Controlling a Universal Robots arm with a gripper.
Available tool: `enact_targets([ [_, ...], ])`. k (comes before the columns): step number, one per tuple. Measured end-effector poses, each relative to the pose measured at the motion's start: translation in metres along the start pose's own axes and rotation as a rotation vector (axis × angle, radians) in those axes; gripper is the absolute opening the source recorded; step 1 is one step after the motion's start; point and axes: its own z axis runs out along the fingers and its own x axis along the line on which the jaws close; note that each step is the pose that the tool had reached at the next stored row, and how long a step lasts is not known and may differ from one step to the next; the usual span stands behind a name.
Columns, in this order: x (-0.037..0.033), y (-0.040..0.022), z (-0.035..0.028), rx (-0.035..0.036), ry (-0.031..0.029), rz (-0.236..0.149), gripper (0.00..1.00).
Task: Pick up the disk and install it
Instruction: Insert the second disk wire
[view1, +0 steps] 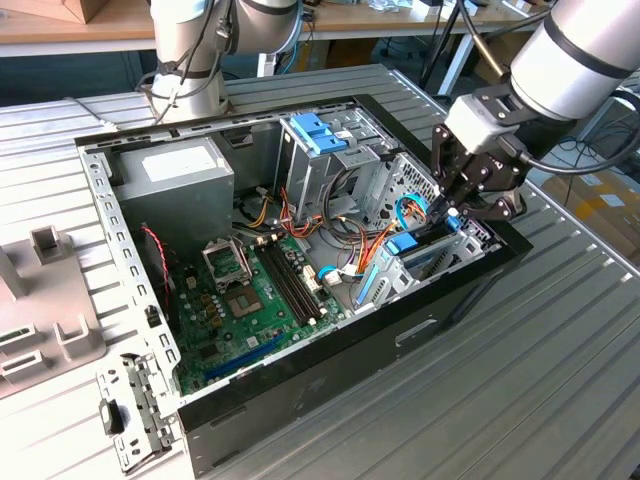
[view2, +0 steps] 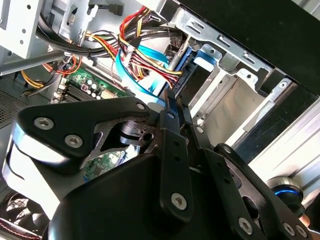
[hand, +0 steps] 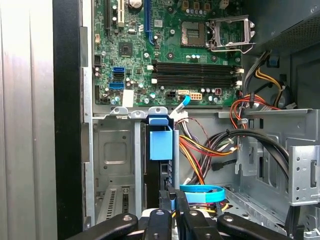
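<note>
Disk (hand: 161, 150) stands edge-up in its bay, tool (hand: 172, 200) closed on its edge.

Matt black metal pincer (view1: 452, 213), glossy blue plastic end of the disk (hand: 160, 142), ribbed bare-metal table (view1: 560, 380).

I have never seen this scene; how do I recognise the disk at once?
Find the open computer case on the metal table. In its corner under the gripper, a metal bay holds the disk standing on edge. Its bright blue plastic end piece sets it apart from the grey metal walls beside it.
</note>
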Motion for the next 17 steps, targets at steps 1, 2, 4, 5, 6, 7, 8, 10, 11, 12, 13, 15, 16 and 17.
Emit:
enact_targets([
  [1,0.0001,-0.0001,0.0005,0.0,0.0,0.0,0.16],
  [2,0.0002,-0.0002,0.0009,0.0,0.0001,0.0,0.16],
  [4,0.0003,-0.0005,0.002,0.0,0.0,0.0,0.16],
  [5,0.0004,-0.0005,0.0024,-0.0001,0.0,0.0,0.16],
  [6,0.0004,-0.0005,0.0028,0.0,0.0,0.0,0.16],
  [7,0.0005,-0.0005,0.0032,-0.0001,0.0001,0.0,0.16],
  [8,0.0005,-0.0005,0.0037,-0.0001,0.0,0.0,0.16],
  [10,0.0007,-0.0005,0.0045,-0.0001,0.0001,0.0,0.16],
  [11,0.0007,-0.0005,0.0049,-0.0001,0.0001,0.0,0.16],
  [12,0.0008,-0.0005,0.0053,0.0,0.0,0.0,0.16],
  [13,0.0009,-0.0005,0.0057,-0.0001,0.0001,0.0,0.16],
  [15,0.001,-0.0005,0.0069,-0.0001,0.0,0.0,0.16],
  [16,0.0011,-0.0005,0.0073,0.0,0.0,0.0,0.16],
  [17,0.0012,-0.0005,0.008,0.0,0.0001,0.0,0.16],
])
